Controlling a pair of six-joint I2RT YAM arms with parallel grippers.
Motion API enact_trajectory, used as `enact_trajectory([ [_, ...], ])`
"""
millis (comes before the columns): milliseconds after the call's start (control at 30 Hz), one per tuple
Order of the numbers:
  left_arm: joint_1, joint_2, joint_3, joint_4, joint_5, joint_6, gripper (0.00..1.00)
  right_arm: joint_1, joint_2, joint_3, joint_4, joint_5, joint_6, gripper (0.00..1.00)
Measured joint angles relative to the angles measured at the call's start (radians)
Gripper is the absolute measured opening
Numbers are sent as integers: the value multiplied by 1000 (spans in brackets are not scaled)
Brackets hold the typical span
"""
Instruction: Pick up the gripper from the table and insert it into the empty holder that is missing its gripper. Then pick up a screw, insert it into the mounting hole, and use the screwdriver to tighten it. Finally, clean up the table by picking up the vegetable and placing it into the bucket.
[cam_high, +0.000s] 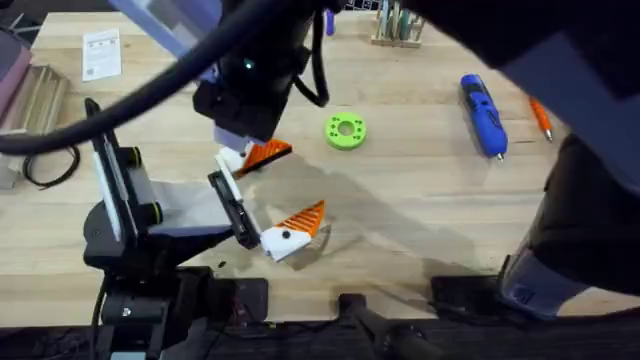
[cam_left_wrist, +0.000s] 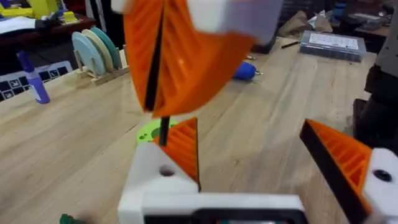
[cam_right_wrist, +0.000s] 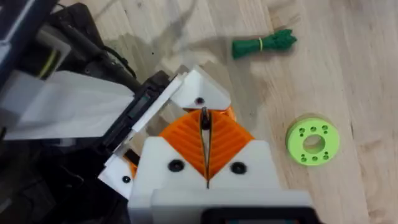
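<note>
Starting nearest the bases: left gripper (cam_left_wrist: 249, 144) is held well above the desk (cam_high: 420, 230), fingers spread wide, nothing between them. One of its white blocks is the holder (cam_left_wrist: 152, 177), and the gripper (cam_left_wrist: 185, 146), the orange wedge, already sits in it. The mounting hole (cam_left_wrist: 166, 172) faces up, unfilled.

Right gripper (cam_right_wrist: 204, 134) reaches across from 3 o'clock and hangs just above the holder. Its fingers are pinched closed on the screw (cam_left_wrist: 163, 129), a thin dark shaft pointing down, near the hole but not in it.

Risks, my judgement:
- The shaft looks slightly off the hole, so a straight descent could land on the white face and skate off.
- The pinch is narrow; any side load may tilt or drop the screw.
- Pushing down could nudge the unfastened wedge out of its seat.

Surroundings: the vegetable (cam_right_wrist: 264, 43) lies on bare desk near the holder. The lime ring disc (cam_high: 345, 131) sits between 2 and 3 o'clock from the holder. Farther, at 2 o'clock, lies the screwdriver (cam_high: 483, 112), with a thin orange pen tool (cam_high: 541, 118) just beyond. The right arm's own bulk crosses the path to the screwdriver.
</note>
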Motion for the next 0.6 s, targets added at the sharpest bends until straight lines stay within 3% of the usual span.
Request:
enact_trajectory([
  [600, 0, 0, 0, 0, 0, 0, 986, 17, 10, 0, -5, 1, -21, 6],
])
